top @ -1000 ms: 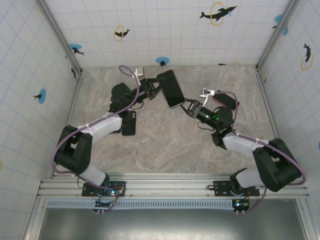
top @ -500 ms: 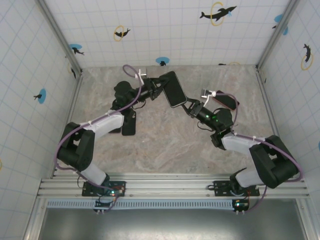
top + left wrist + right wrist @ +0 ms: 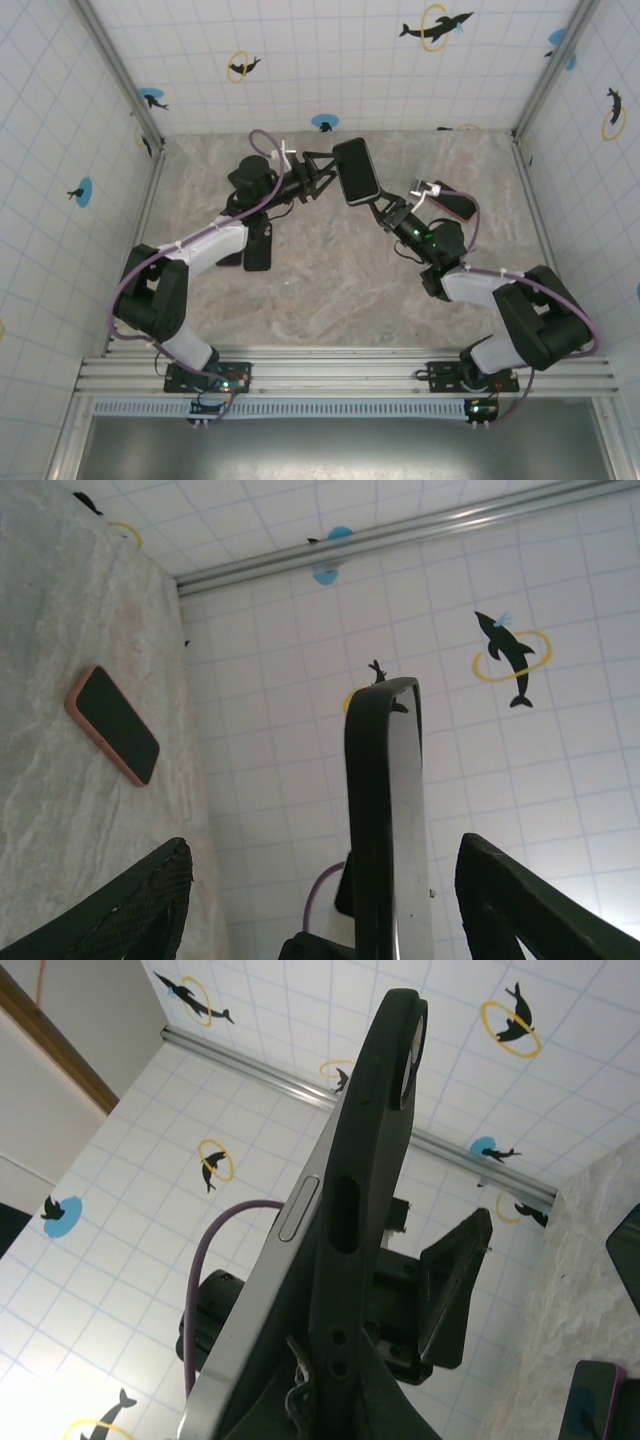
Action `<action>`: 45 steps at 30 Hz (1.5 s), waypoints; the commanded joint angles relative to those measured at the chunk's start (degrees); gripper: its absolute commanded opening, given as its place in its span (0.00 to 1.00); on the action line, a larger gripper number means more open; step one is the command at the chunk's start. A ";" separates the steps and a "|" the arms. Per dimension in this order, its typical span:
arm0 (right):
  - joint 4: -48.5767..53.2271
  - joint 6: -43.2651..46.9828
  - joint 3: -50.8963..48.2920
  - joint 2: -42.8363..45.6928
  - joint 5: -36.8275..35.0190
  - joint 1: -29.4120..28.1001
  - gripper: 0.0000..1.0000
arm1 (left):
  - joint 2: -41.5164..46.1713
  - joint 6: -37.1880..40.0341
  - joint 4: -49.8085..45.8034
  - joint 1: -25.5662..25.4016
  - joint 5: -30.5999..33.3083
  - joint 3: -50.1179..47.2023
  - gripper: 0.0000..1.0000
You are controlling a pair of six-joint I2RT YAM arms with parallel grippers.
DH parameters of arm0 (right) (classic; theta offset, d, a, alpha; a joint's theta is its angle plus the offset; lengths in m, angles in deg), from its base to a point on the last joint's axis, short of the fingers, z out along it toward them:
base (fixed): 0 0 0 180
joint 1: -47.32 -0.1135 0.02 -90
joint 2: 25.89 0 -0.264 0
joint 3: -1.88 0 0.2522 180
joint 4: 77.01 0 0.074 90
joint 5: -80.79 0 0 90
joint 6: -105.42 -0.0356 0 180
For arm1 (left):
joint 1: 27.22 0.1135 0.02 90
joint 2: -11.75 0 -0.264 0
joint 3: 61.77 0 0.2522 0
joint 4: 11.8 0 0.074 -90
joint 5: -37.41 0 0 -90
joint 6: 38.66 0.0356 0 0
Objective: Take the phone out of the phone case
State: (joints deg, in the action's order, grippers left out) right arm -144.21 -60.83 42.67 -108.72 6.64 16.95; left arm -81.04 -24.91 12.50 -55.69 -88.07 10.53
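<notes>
A phone (image 3: 357, 172) in a black case is held up over the back middle of the table. My right gripper (image 3: 384, 210) is shut on its lower end. In the right wrist view the phone's silver edge (image 3: 262, 1290) spreads away from the black case (image 3: 372, 1150) toward my right gripper (image 3: 345, 1400). My left gripper (image 3: 328, 172) stands open at the phone's left side. In the left wrist view the phone (image 3: 400, 810) is edge-on between the spread fingers (image 3: 130, 910) of my left gripper (image 3: 322, 842), touching neither.
A black phone (image 3: 257, 245) lies on the table under the left arm. An orange-cased phone (image 3: 455, 203) (image 3: 112, 723) lies behind the right arm. Tiled walls close the table on three sides.
My left gripper has opened and let go of the phone. My right gripper has shut on the phone's lower end and carried it slightly right and toward the back wall.
</notes>
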 commanded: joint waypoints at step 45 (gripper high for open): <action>-13.02 14.93 4.88 -8.72 -23.77 -8.77 0.00 | 7.90 -12.62 13.95 -18.38 28.28 -12.40 0.49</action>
State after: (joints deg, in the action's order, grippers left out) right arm -150.01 -47.08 44.72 -117.42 -16.90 8.91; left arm -72.58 -37.22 24.33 -73.83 -60.64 -3.19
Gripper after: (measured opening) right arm 0.096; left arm 0.493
